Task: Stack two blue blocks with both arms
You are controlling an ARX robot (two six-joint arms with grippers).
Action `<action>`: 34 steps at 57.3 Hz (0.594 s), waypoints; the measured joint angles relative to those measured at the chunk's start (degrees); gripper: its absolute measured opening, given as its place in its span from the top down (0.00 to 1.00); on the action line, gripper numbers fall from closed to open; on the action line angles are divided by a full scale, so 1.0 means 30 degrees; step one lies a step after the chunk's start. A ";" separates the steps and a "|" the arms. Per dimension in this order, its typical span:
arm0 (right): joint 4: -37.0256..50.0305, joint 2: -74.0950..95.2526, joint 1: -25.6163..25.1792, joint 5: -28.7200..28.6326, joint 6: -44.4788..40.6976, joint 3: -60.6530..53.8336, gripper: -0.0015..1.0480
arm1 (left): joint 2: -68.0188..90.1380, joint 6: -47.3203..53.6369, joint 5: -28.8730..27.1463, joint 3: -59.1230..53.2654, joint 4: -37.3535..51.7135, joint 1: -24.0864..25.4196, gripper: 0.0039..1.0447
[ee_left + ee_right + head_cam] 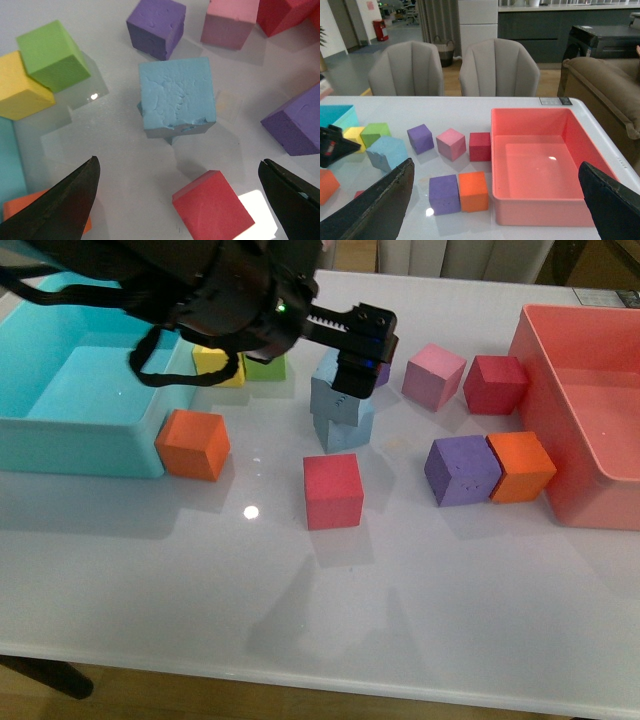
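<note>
Two blue blocks sit stacked mid-desk: the top block (335, 392) rests skewed on the bottom block (348, 430), which peeks out beneath it. From the left wrist view the top block (176, 95) lies between and beyond the left pincer (182, 200), whose jaws stand wide apart and touch nothing. In the front view that pincer (355, 375) hangs just over the stack. The right pincer (495, 200) is also spread wide and empty, well apart from the stack. A red block (333, 490) lies near the stack in front; a purple block (462, 470) touches an orange block (520, 467) beside the pink bin (560, 390).
</note>
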 joint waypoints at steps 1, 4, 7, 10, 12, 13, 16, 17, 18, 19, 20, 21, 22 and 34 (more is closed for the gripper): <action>0.0000 0.0000 0.0000 0.0000 0.0000 0.0000 0.09 | -0.0707 -0.0175 0.0036 -0.0801 0.0350 0.0087 0.08; 0.0000 0.0000 0.0000 0.0000 0.0000 0.0000 0.09 | -0.2346 -0.0656 0.0189 -0.2652 0.0998 0.0335 0.08; 0.0000 0.0000 0.0000 0.0000 0.0000 0.0000 0.09 | -0.3104 -0.0933 0.0175 -0.3351 0.1093 0.0481 0.08; 0.0000 0.0000 0.0000 -0.0007 0.0000 0.0000 0.09 | -0.3067 -0.0889 -0.0525 -0.3665 0.1894 0.0452 0.10; 0.0000 0.0000 0.0000 -0.0015 0.0000 0.0000 0.09 | -0.2849 -0.0561 -0.2492 -0.4503 0.4772 0.0401 0.15; 0.0000 0.0000 0.0000 -0.0015 0.0000 0.0000 0.09 | -0.2783 -0.0444 -0.3155 -0.4830 0.5821 0.0379 0.16; 0.0000 -0.0007 0.0000 -0.0051 0.0007 0.0000 0.09 | -0.2739 -0.0051 -0.6018 -0.7286 1.1766 0.0576 0.26; 0.0000 -0.0007 0.0000 -0.0044 0.0000 0.0000 0.09 | -0.2783 -0.0015 -0.6339 -0.7694 1.2560 0.0634 0.28; 0.0000 -0.0007 0.0000 -0.0007 0.0000 0.0000 0.09 | -0.2965 0.0066 -0.6695 -0.8706 1.4506 0.0852 0.32; -0.0007 0.0000 0.0000 0.0007 0.0007 0.0000 0.09 | -0.3162 0.0102 -0.6703 -0.9311 1.5562 0.1020 0.35; -0.0015 0.0000 0.0000 0.0015 0.0000 0.0000 0.09 | -0.3461 0.0131 -0.6688 -1.0025 1.6742 0.1253 0.38; -0.0015 -0.0007 0.0000 0.0022 0.0000 0.0000 0.09 | -0.3657 0.0146 -0.6674 -1.0389 1.7289 0.1370 0.40; -0.0015 -0.0007 0.0000 0.0022 0.0000 0.0000 0.09 | -0.4182 0.0182 -0.6586 -1.1162 1.8382 0.1654 0.44; -0.0015 -0.0007 0.0000 -0.0036 0.0000 0.0000 0.09 | -0.8735 0.0262 -0.4881 -1.5584 1.9482 0.3781 0.79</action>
